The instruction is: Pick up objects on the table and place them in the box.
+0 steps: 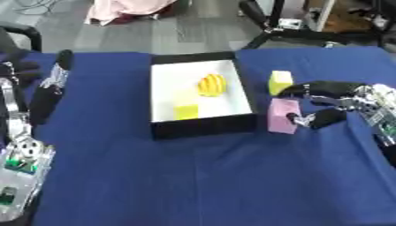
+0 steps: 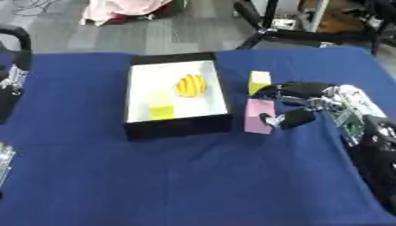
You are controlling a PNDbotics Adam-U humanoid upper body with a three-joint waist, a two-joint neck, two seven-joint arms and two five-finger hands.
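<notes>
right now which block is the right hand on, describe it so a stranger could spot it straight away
Start at the black box with the white inside, in the middle of the blue table. Just off its right wall stand two blocks, and the right hand is open beside the nearer one, the pink block. Its neighbour, the yellow block, is smaller and sits farther back, untouched.

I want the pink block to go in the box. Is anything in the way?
Only the box's own black wall stands between the pink block and the white inside, so the block must be lifted over it. The right hand is already at the block, with nothing between them.
</notes>
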